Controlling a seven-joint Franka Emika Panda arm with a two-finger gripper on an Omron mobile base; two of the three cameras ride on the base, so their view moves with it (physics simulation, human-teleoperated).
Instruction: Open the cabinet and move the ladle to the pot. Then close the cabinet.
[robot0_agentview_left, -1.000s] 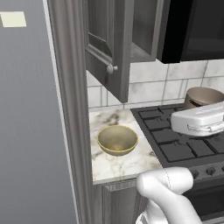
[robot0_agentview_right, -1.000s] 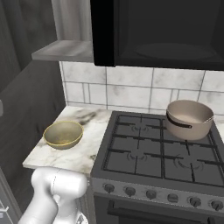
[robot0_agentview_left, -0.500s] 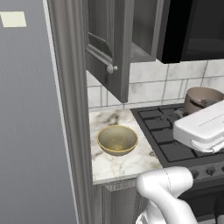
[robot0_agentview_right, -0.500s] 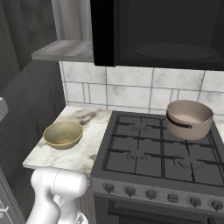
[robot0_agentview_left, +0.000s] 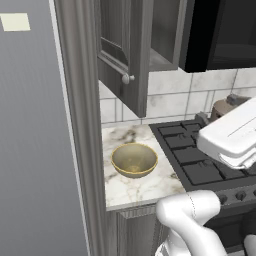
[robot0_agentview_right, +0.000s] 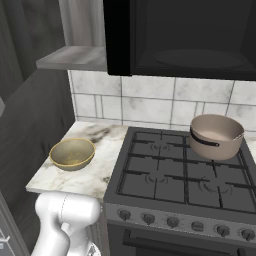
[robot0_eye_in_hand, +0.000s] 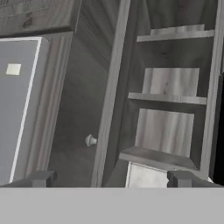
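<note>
Kitchen corner: open cabinet up high, bowl and pot down low

The cabinet hangs on the wall above the desk, and its door swings out toward the robot, with the knob near the door's bottom edge. Shelves sit one above the other inside the cabinet. A tall panel stands left of the desk. The bowl rests on the desk, under the door. The stove is right of the desk, touching it. The pot sits on the stove's back right burner, well apart from the bowl. A hood hangs over the stove, right of the cabinet. The end effector faces the open cabinet.
</note>
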